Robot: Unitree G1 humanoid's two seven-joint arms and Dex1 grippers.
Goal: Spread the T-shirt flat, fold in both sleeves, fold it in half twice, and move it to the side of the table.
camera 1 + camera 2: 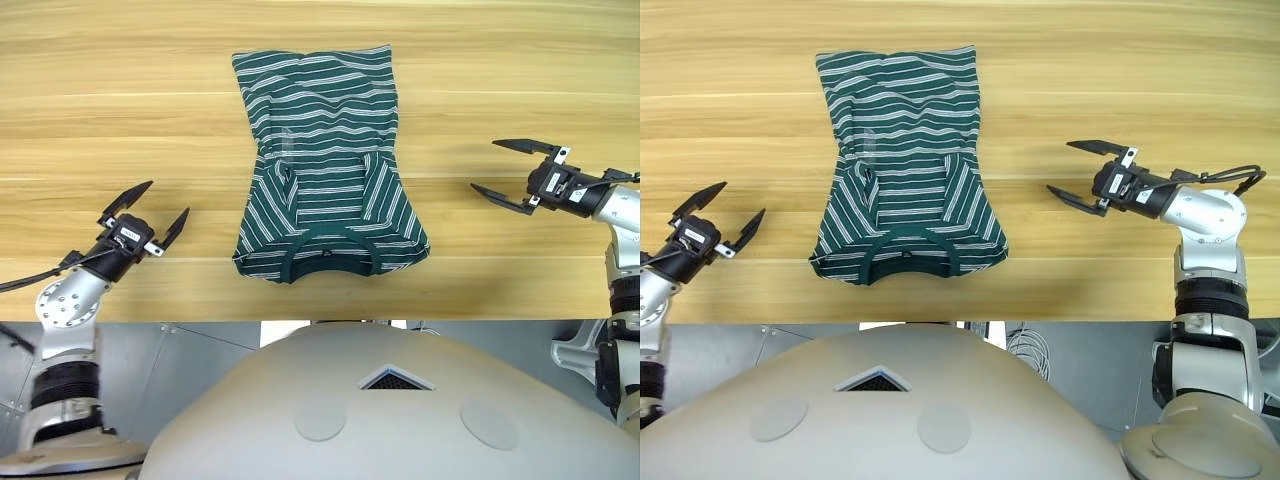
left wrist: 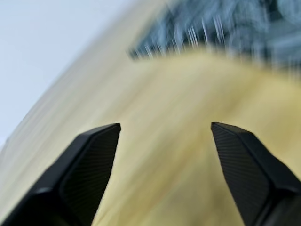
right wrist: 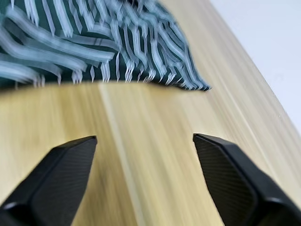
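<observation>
The green striped T-shirt (image 1: 325, 170) lies in the middle of the wooden table (image 1: 100, 100), sleeves tucked in, collar at its 6 o'clock end. The left gripper (image 1: 162, 203) hovers at the shirt's 8 o'clock and the right gripper (image 1: 487, 165) at its 3 o'clock. Both have fingers spread, empty, clear of the cloth.

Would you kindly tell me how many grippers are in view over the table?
2: the left gripper is left of the T-shirt, the right gripper right of it; both open, apart from it.
</observation>
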